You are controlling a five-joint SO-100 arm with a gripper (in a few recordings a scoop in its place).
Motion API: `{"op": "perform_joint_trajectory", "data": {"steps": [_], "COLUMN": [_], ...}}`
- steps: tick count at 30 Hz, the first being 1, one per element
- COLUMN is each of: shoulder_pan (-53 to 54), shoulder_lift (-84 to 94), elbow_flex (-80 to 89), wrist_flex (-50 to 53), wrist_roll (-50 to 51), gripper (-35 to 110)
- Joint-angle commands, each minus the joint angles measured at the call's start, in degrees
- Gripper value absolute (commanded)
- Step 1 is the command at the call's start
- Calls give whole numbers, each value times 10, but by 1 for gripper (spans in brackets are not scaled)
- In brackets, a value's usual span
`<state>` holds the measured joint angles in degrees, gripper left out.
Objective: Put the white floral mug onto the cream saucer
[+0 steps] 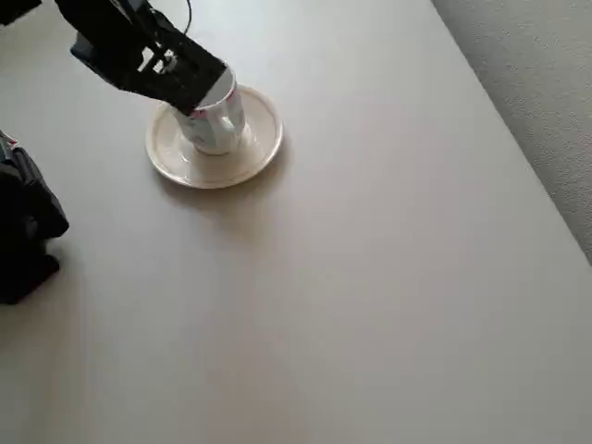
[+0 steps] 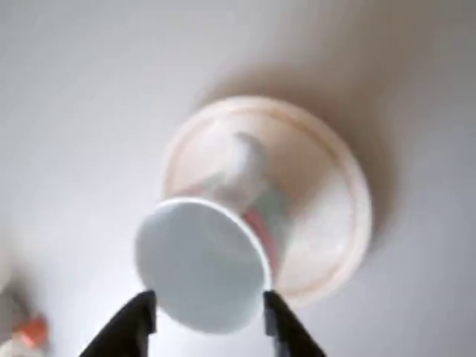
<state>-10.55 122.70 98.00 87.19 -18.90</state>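
White floral mug over the cream saucer; wrist view shows end effector fingers clasping its rim.

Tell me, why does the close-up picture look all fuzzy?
The wrist view is blurred: the mug, the saucer and the gripper all have soft edges. The overhead view is sharper, with a soft shadow below the saucer on the table.
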Motion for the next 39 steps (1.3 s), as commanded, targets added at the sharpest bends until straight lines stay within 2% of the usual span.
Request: {"op": "perform_joint_trajectory", "data": {"steps": [1,5,9,15,17,39], "shoulder_pan": [115,220,253,279,285,284], "shoulder_lift": [138,294,465,661,660,660], "elbow_flex": [-28,169,428,671,713,725], "wrist_flex": [32,-55,-153,-168,-171,-166], "wrist_roll": [31,68,56,33,32,35], "gripper": [-2,-2,-2,-2,-2,-2]}}
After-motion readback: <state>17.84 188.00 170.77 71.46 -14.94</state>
